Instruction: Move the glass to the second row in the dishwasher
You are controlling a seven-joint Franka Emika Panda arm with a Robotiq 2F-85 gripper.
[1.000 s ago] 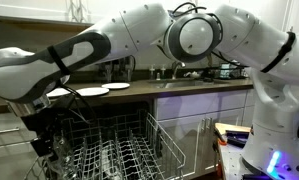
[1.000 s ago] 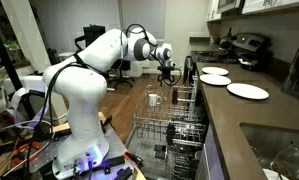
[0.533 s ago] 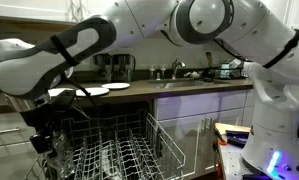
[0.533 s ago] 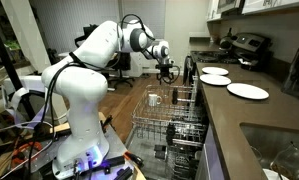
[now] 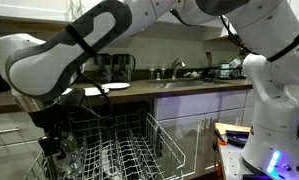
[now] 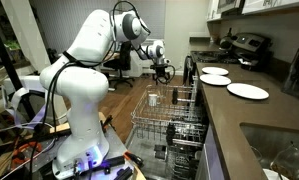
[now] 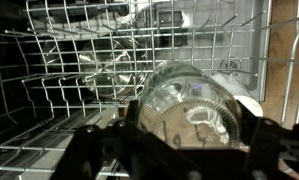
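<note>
In the wrist view the clear glass (image 7: 194, 100) fills the space between my dark fingers (image 7: 101, 150), held upside down with its ribbed base toward the camera. My gripper (image 7: 187, 138) is shut on it, above the wire tines of the dishwasher rack (image 7: 79, 70). In both exterior views the gripper (image 6: 165, 72) (image 5: 52, 145) hangs over the pulled-out silver rack (image 6: 174, 118) (image 5: 119, 155), near one end of it. The glass is too small to make out in one of those views.
White plates (image 6: 247, 91) (image 5: 94, 91) lie on the dark countertop beside the dishwasher. A pale cup-like item (image 6: 155, 99) stands in the rack. White cabinets (image 5: 204, 125) flank the opening. My big white arm (image 5: 79, 50) blocks much of one exterior view.
The arm's elbow has risen and swung closer to one exterior camera. The gripper, still shut on the glass, has shifted only slightly over the rack.
</note>
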